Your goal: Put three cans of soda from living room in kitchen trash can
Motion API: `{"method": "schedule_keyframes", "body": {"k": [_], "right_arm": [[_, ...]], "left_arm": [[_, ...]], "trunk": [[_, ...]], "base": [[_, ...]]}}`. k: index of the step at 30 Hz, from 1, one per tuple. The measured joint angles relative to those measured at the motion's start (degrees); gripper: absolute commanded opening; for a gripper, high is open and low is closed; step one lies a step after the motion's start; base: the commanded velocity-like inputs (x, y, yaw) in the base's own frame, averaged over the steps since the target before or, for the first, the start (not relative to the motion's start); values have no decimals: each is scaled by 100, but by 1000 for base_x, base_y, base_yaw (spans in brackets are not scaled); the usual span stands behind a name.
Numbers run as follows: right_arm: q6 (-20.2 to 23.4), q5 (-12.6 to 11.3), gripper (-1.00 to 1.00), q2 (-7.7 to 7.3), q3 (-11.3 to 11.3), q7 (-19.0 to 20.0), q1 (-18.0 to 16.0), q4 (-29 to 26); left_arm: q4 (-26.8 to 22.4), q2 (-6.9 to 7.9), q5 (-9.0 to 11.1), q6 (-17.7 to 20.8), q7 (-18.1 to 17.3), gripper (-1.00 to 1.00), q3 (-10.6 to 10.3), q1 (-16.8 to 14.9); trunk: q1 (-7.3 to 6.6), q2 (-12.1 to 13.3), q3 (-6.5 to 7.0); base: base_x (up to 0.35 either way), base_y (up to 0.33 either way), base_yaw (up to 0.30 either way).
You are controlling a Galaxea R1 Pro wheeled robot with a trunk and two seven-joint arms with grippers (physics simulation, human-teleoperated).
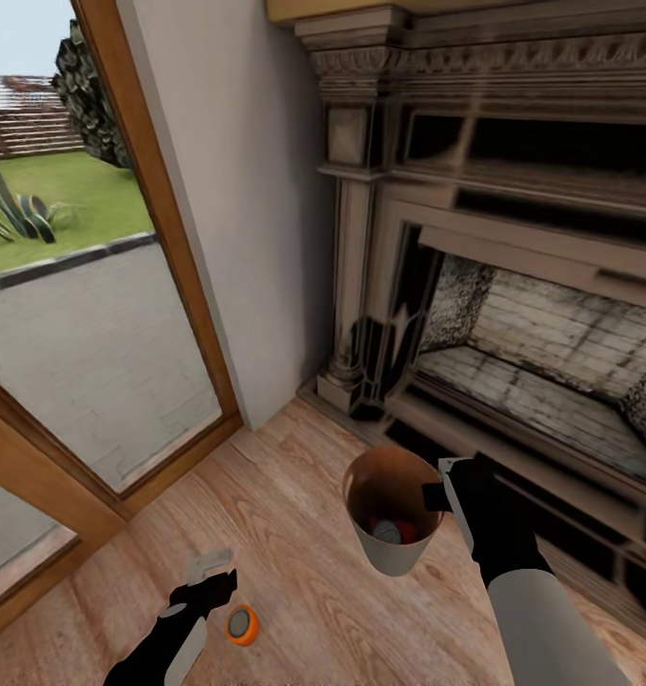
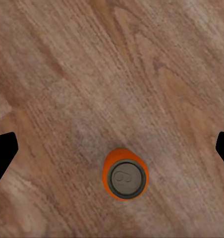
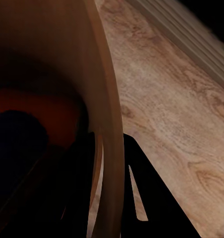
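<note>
Here right gripper [image 1: 441,495] pinches bin [image 1: 366,495] rim; orange can [image 1: 242,625] stands apart on floor [image 1: 294,495]

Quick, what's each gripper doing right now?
Left gripper: open, empty, above the orange can standing on the floor.
Right gripper: shut on the rim of the trash can, held off the floor.

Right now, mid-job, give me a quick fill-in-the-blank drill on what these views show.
1. The can standing on the floor is bright ____.
2. The right end effector grips the bin by its ____.
3. The left end effector hovers over the can with its jaws ____.
4. Behind the bin stands a ____.

Missing words: orange; rim; open; fireplace
</note>
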Motion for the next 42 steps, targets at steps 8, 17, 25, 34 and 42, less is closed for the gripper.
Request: {"method": "schedule_keyframes", "body": {"k": [8, 17, 25, 34, 42], "right_arm": [[0, -5, -100, -1, 7, -1, 0, -9], [-6, -1, -100, -1, 19, -2, 0, -35], [-12, 3, -100, -10, 16, 0, -13, -365], [-8, -6, -100, -10, 21, 0, -9, -546], [-8, -10, -100, -10, 287, 0, -9, -562]], "left_arm": [[0, 0, 0, 1, 0, 100, 0, 0], [5, 0, 0, 1, 0, 100, 0, 0], [8, 0, 0, 0, 0, 100, 0, 0], [7, 0, 0, 1, 0, 100, 0, 0], [7, 0, 0, 1, 0, 100, 0, 0]], "trunk": [[0, 0, -73], [0, 0, -154], [0, 0, -226], [0, 0, -304], [0, 0, -318]], "base": [[0, 0, 0], [0, 0, 0], [0, 0, 0], [93, 0, 0], [183, 0, 0]]}}
